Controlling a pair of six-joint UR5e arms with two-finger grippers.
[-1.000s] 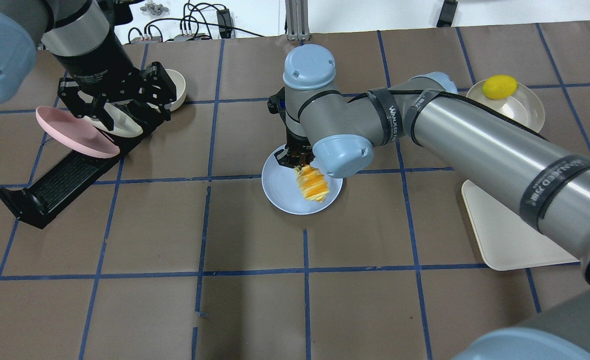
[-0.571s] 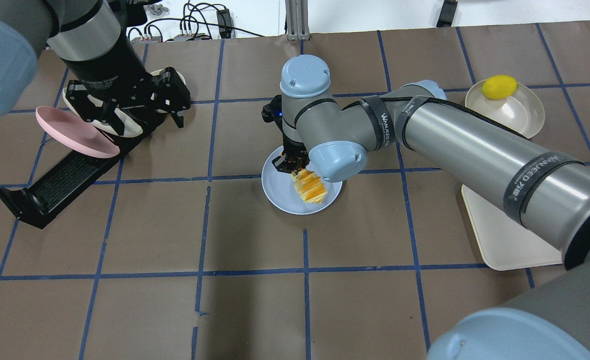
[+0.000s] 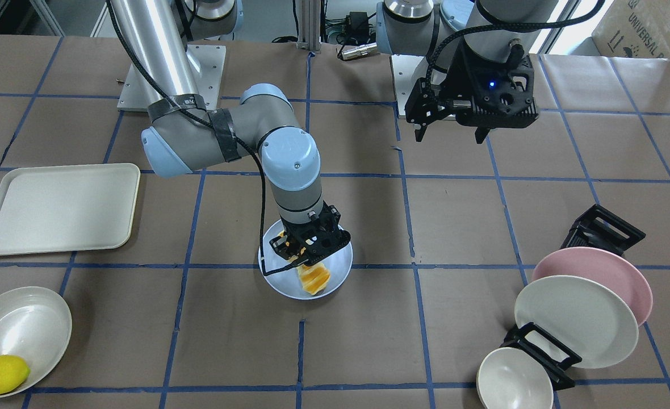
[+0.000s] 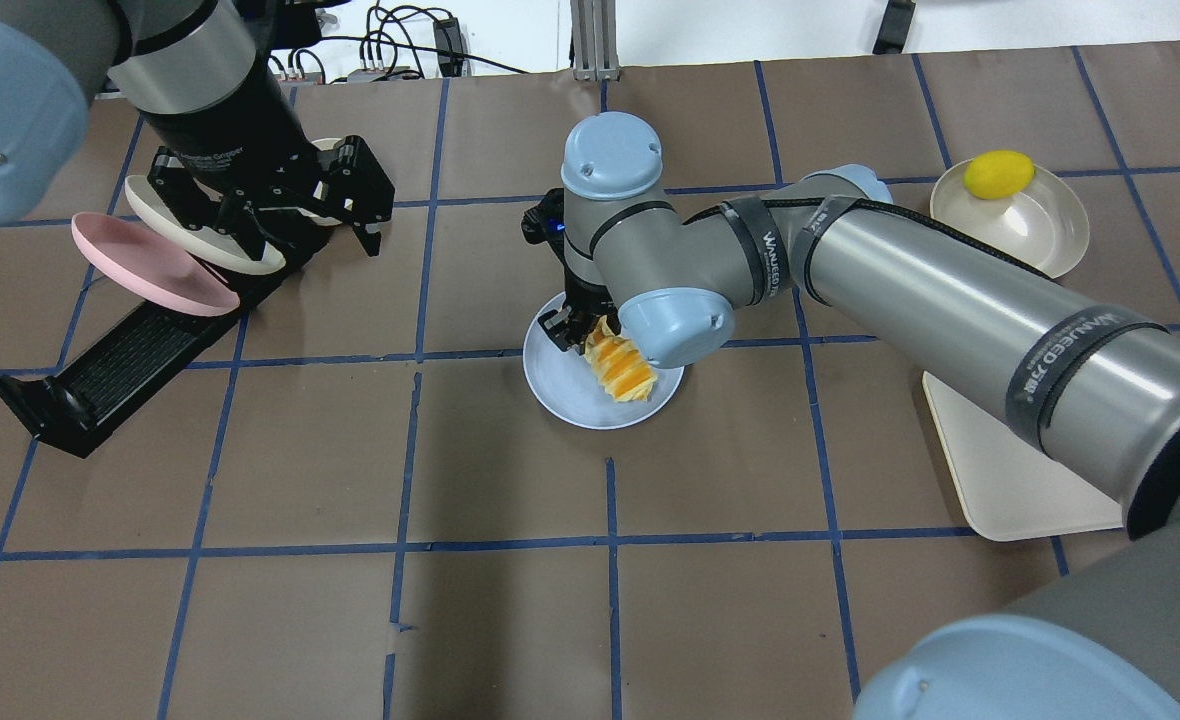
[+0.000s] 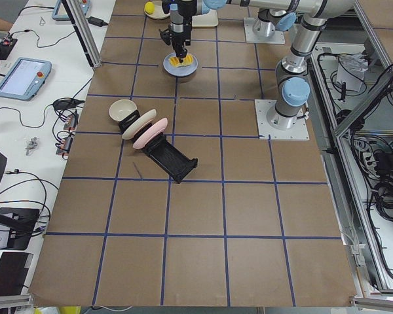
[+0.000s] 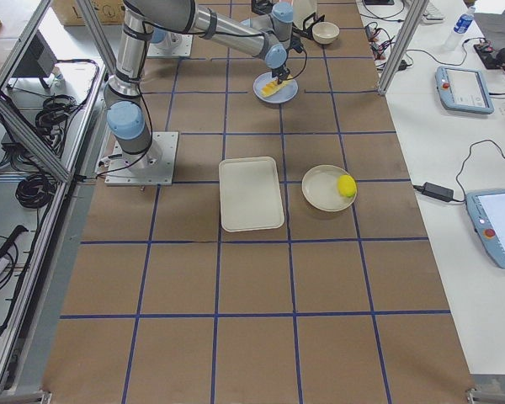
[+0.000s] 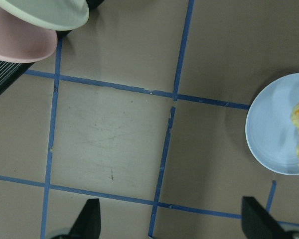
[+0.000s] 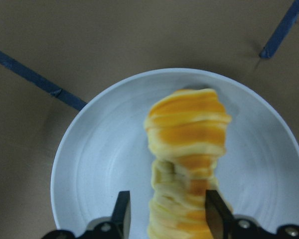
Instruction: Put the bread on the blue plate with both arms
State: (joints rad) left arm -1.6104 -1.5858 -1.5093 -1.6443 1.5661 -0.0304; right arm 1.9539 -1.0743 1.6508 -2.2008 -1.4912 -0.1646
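Observation:
The bread [image 4: 622, 368] lies on the blue plate [image 4: 560, 385] at the table's middle, and both also show in the front view: bread [image 3: 314, 278], plate [image 3: 342, 262]. My right gripper [image 4: 575, 335] stands low over the plate's far edge. In the right wrist view its fingers [image 8: 122, 209] stand on either side of the bread's near end [image 8: 187, 129], with a gap on one side, so it is open. My left gripper [image 4: 320, 225] hangs open and empty above the table beside the dish rack; its wrist view shows the plate [image 7: 269, 129] off to the right.
A black dish rack [image 4: 110, 370] at the left holds a pink plate [image 4: 150, 265] and a cream plate [image 4: 200, 235]. A yellow lemon [image 4: 998, 172] sits in a cream bowl [image 4: 1040, 225] at the back right. A cream tray [image 4: 1010, 470] lies at the right.
My left gripper has moved up and a little to the right, away from the rack's plates. My right wrist has shifted slightly over the plate; the bread has hardly moved.

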